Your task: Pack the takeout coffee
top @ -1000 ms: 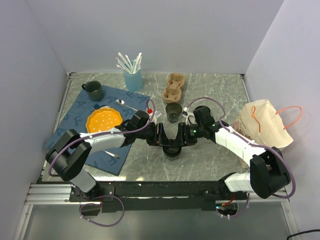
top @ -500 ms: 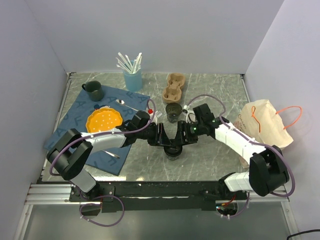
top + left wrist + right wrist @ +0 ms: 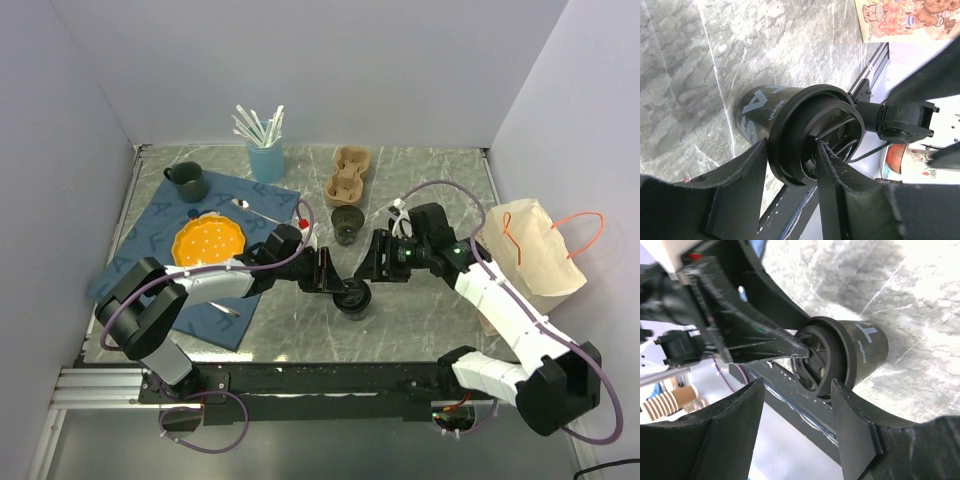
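Note:
The takeout coffee (image 3: 355, 299), a small black cup with a round black lid, stands on the marble table near the front middle. My left gripper (image 3: 338, 284) reaches in from the left. In the left wrist view this gripper (image 3: 790, 150) is shut across the lid's rim (image 3: 812, 135), one finger on each side. My right gripper (image 3: 379, 262) is open and empty, just right of and behind the cup. In the right wrist view the cup (image 3: 862, 357) shows beyond that gripper's spread fingers (image 3: 797, 390), apart from them.
A cardboard cup carrier (image 3: 347, 175) lies at the back middle, with a dark tumbler (image 3: 347, 222) in front of it. A paper bag with orange handles (image 3: 530, 250) is at the right. An orange plate (image 3: 208, 238), a green mug (image 3: 188, 181) and a blue straw cup (image 3: 264, 155) are at the left.
My right gripper has let go of the cup and drawn back to the right. The cup has shifted slightly right, still in my left gripper.

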`<state>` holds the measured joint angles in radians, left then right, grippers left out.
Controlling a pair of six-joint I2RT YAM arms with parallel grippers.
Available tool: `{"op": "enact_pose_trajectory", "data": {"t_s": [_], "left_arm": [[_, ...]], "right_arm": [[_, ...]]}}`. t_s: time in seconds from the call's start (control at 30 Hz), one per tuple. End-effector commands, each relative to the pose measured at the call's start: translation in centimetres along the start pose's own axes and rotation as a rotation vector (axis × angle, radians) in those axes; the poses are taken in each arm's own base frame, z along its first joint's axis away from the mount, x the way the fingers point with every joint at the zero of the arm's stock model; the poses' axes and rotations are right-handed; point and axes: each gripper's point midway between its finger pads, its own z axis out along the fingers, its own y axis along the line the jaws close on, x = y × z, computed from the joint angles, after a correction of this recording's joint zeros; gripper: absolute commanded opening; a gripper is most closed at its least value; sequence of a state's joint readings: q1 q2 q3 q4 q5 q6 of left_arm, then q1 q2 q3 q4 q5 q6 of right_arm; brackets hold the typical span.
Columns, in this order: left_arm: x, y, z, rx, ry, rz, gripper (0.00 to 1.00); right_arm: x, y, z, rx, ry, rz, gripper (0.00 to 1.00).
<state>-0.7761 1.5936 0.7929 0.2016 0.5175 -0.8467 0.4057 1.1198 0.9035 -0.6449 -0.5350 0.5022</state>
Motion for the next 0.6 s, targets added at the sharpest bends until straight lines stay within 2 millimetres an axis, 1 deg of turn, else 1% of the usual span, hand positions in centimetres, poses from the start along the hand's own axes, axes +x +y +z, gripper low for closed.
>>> {"op": "enact_pose_trajectory", "data": {"t_s": [0.0, 0.13, 0.2, 0.23, 0.3, 0.4, 0.47, 0.5, 0.57], "left_arm": [[4.9, 7.1, 0.2, -0.251, 0.124, -0.073, 0.45], [4.5, 6.5, 0.5, -0.239, 0.129, -0.062, 0.46], [4.3, 6.1, 0.6, -0.234, 0.127, -0.052, 0.46], [4.3, 6.1, 0.7, -0.234, 0.129, -0.05, 0.46], [4.2, 6.0, 0.8, -0.234, 0.13, -0.049, 0.46], [4.1, 5.5, 0.9, -0.222, 0.132, -0.046, 0.46], [3.9, 5.0, 0.9, -0.211, 0.126, -0.042, 0.46], [4.0, 4.8, 1.0, -0.209, 0.129, -0.038, 0.47], [3.7, 4.5, 1.1, -0.203, 0.124, -0.034, 0.47]], "right_arm": [[-0.3, -0.8, -0.6, 0.05, -0.043, 0.031, 0.62], [0.5, -2.0, -0.4, 0.1, -0.024, 0.057, 0.58], [0.6, -2.1, -0.7, 0.106, -0.047, 0.073, 0.57], [1.1, -2.5, -0.6, 0.114, -0.046, 0.087, 0.54], [1.6, -3.2, -0.7, 0.132, -0.054, 0.126, 0.52], [2.5, -3.7, -0.5, 0.13, -0.054, 0.159, 0.49], [2.9, -4.1, -0.6, 0.141, -0.062, 0.176, 0.47], [3.3, -4.8, -0.5, 0.168, -0.06, 0.189, 0.45], [3.3, -5.0, -0.8, 0.179, -0.076, 0.199, 0.43]]}}
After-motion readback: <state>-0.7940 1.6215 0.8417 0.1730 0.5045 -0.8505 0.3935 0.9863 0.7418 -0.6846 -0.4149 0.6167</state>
